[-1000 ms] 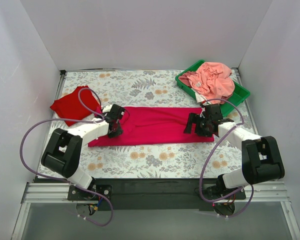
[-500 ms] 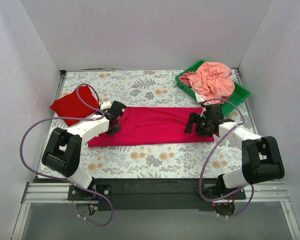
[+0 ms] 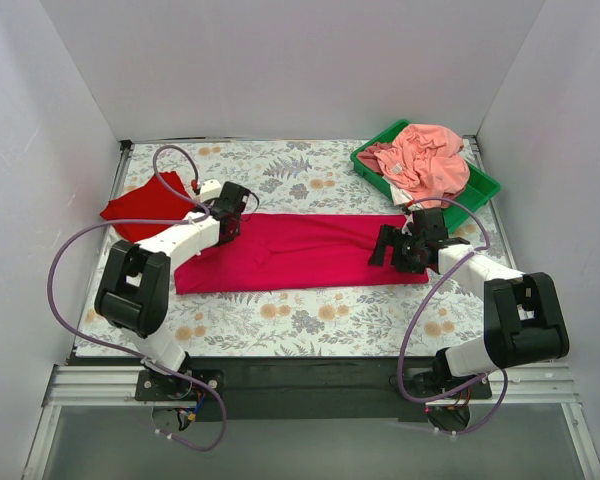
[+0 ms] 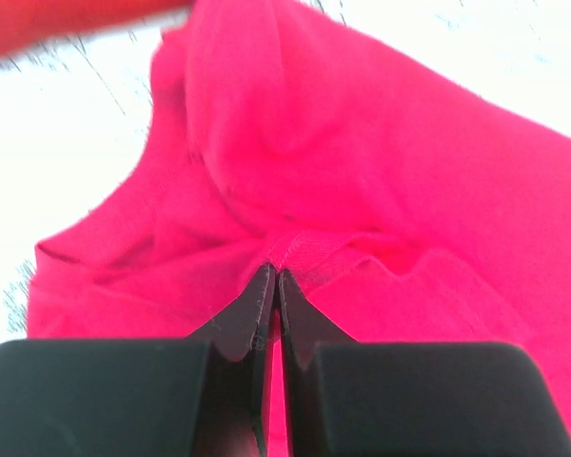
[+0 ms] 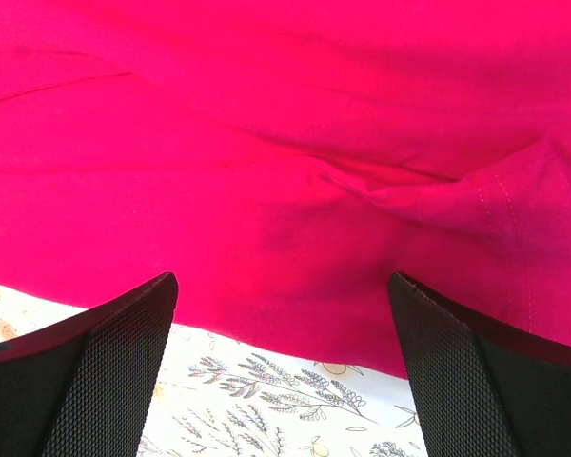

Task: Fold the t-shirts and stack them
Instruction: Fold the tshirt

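The crimson-magenta t-shirt (image 3: pixel 310 250) lies folded into a long band across the middle of the table. My left gripper (image 3: pixel 227 214) is at the band's far left corner. In the left wrist view it (image 4: pixel 273 273) is shut on a stitched hem of that shirt (image 4: pixel 381 171), and the cloth is bunched around the tips. My right gripper (image 3: pixel 393 251) hovers over the band's right end. Its fingers (image 5: pixel 114 333) stand wide open above the shirt's near edge (image 5: pixel 266 190), holding nothing. The smaller scarlet-red t-shirt (image 3: pixel 138 207) lies folded at the far left.
A green tray (image 3: pixel 486 186) at the back right holds a crumpled salmon-pink cloth (image 3: pixel 427 162). The grey floral-print cloth (image 3: pixel 310 320) covers the table. White walls close in the left, back and right. The left arm's purple cable (image 3: pixel 170 160) arcs over the scarlet shirt.
My left gripper has closed on the crimson shirt's hem and moved away from me, toward the band's far left corner. The right arm has not moved.
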### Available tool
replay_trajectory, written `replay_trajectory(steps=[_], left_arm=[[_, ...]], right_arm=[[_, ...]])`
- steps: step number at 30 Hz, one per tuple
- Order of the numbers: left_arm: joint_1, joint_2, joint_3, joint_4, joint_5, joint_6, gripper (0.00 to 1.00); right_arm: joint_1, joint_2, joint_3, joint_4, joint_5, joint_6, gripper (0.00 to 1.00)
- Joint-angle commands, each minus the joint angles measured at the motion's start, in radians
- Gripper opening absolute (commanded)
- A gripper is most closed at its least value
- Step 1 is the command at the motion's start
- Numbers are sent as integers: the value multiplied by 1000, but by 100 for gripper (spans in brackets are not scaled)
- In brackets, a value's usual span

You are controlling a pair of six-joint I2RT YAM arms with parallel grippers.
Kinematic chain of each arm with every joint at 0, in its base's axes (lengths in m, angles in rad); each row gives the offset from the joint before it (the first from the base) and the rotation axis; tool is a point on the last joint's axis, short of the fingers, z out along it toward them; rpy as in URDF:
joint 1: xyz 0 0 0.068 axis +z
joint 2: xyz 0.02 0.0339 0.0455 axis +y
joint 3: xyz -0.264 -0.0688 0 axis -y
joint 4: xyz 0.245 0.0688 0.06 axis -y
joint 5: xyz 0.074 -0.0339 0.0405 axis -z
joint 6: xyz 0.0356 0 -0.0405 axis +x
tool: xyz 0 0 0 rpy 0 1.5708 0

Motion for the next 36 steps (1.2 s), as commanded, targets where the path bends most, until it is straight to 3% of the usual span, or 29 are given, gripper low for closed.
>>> replay_trajectory(steps=[1, 8, 10, 11, 12, 15, 22, 28, 32, 36], left_arm=[[33, 11, 45, 62, -61, 79, 0], [103, 66, 83, 114, -53, 138, 0], [115, 87, 105, 117, -51, 148, 13], [126, 90, 114, 117, -50, 149, 24], [128, 99, 129, 115, -50, 152, 47], [132, 109, 163, 86, -76, 138, 71], [134, -3, 220, -40, -21, 24, 80], [125, -193, 12, 83, 345, -30, 83], [115, -209, -119, 140, 395, -50, 85], [115, -151, -142, 160, 432, -53, 86]], right_arm=[[-12, 20, -33, -21, 24, -18, 98], [-13, 21, -33, -23, 32, -32, 98], [-13, 21, -32, -23, 32, -34, 98], [-13, 20, -30, -23, 32, -37, 98], [-13, 20, -30, -24, 30, -37, 98], [-13, 15, -27, -29, 29, -43, 98], [-13, -42, -12, -44, 126, -50, 98], [-12, -129, 11, -47, 98, -55, 98], [-12, -158, 49, -36, 108, -60, 98], [-13, -103, 118, 16, 49, -86, 98]])
